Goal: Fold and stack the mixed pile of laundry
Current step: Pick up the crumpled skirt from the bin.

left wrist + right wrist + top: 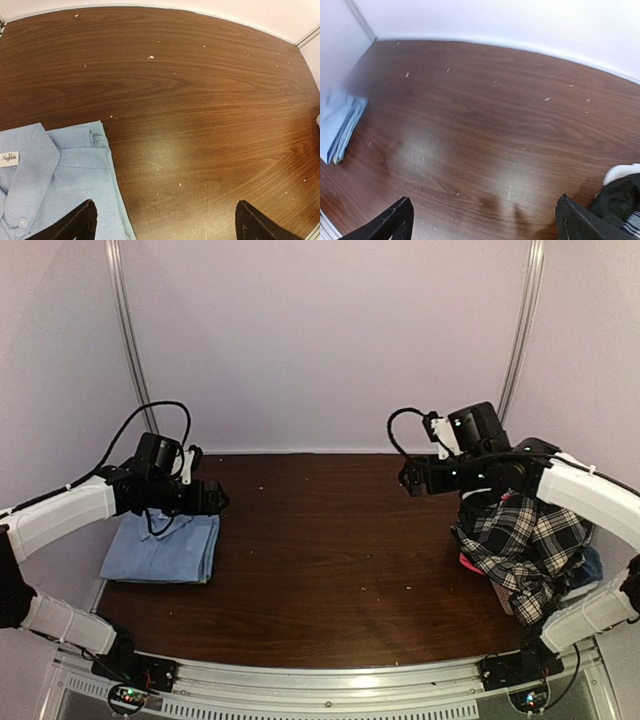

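A folded light blue shirt (165,548) lies flat at the table's left side; its collar and label show in the left wrist view (55,180). My left gripper (215,498) hovers well above its right edge, open and empty (166,222). At the right a black-and-white plaid shirt (525,545) is heaped over a bit of hot-pink trousers (468,562) and a duller blue cloth (592,565). My right gripper (408,480) hangs left of and above this pile, open with nothing between its fingers (482,220). The blue shirt (340,125) shows far off in the right wrist view.
The brown wooden table (330,540) is flecked with small crumbs. White walls close it in at the back and sides. A white rim (620,172) with dark plaid cloth (622,200) below it shows at the lower right of the right wrist view.
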